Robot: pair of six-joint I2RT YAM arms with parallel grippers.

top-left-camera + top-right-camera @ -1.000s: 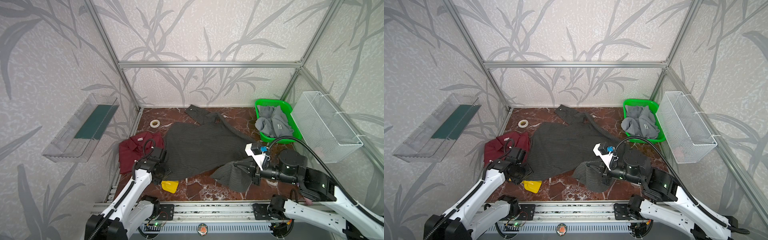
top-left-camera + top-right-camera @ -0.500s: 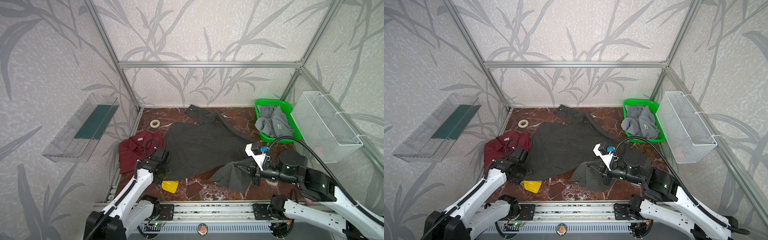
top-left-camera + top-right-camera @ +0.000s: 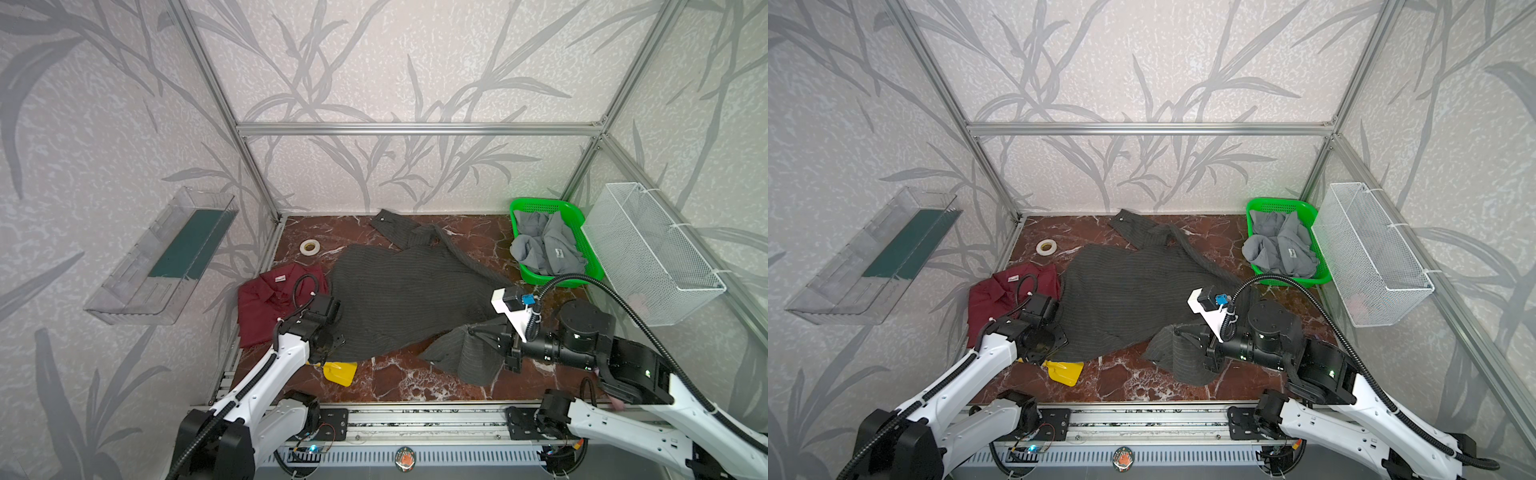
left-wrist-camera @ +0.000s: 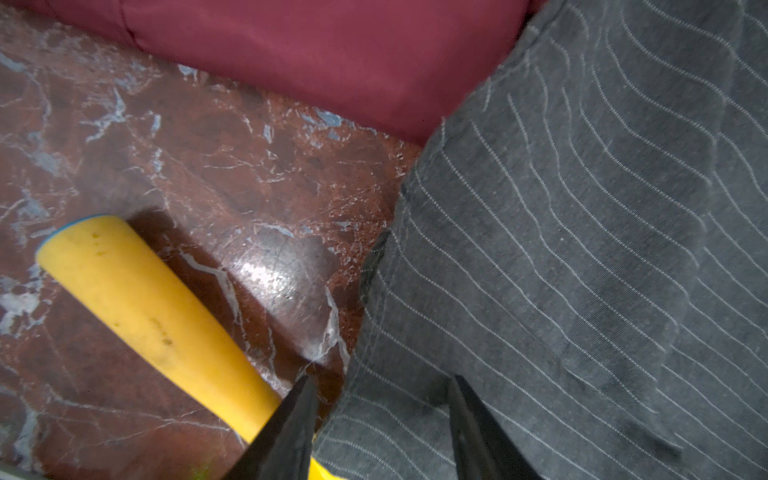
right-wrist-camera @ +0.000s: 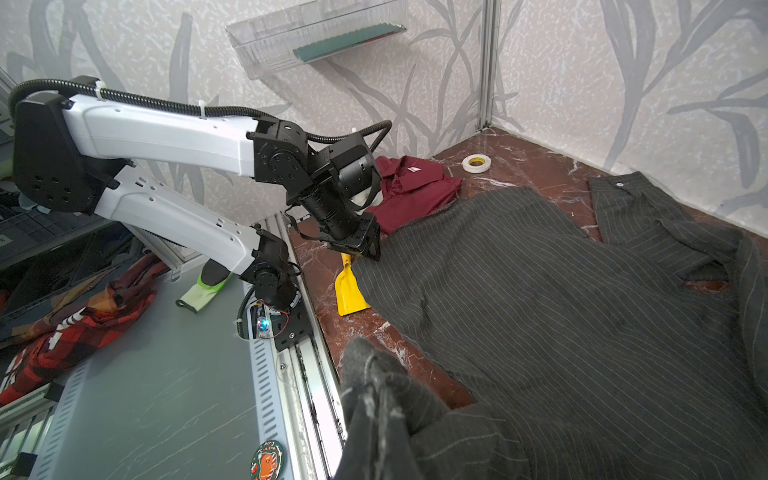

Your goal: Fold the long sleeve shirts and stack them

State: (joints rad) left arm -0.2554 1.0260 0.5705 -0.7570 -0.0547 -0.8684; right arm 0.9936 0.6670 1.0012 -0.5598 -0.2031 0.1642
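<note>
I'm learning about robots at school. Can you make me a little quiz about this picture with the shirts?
1. True or false: the grey shirt lies in the green basket.
2. What does the right end effector hold? A) the striped shirt B) the yellow scoop C) the tape roll
3. Fill in: in both top views, the red shirt lies to the ___ of the striped shirt.

Key: 1 true; 2 A; 3 left.
</note>
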